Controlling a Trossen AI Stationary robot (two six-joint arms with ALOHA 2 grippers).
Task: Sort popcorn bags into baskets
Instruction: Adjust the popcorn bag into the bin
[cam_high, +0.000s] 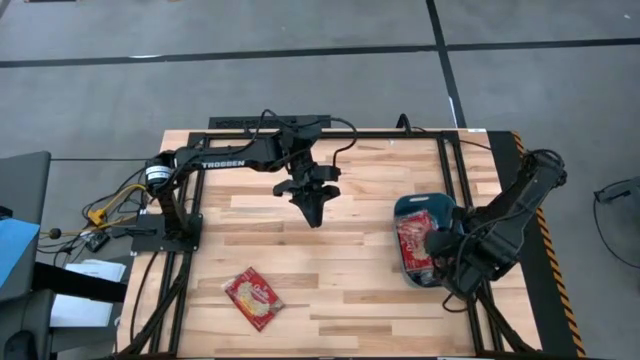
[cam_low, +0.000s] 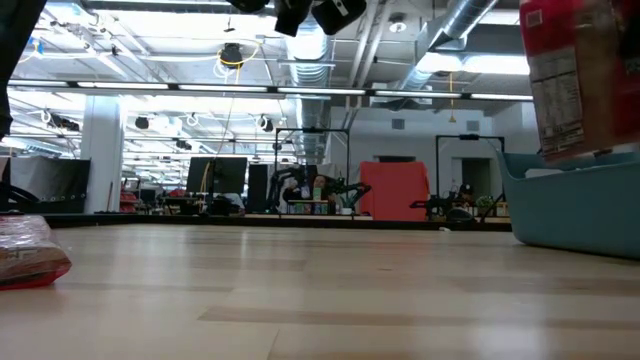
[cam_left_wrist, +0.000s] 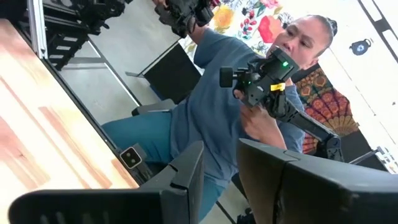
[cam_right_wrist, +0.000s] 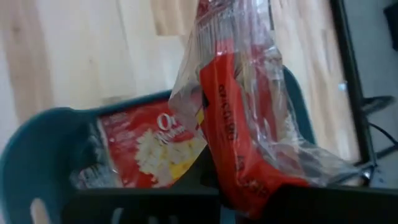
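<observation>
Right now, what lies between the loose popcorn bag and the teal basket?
Bare wooden table only, in the high view, between the popcorn bag and the basket.

In the low view the popcorn bag (cam_low: 572, 75) above the basket (cam_low: 580, 205) is cut off by the top edge, and the right gripper holding it shows only in part at the right edge. Another popcorn bag (cam_low: 28, 255) is cropped at the left edge. From above, the right gripper (cam_high: 440, 240) hides much of the basket's contents.
</observation>
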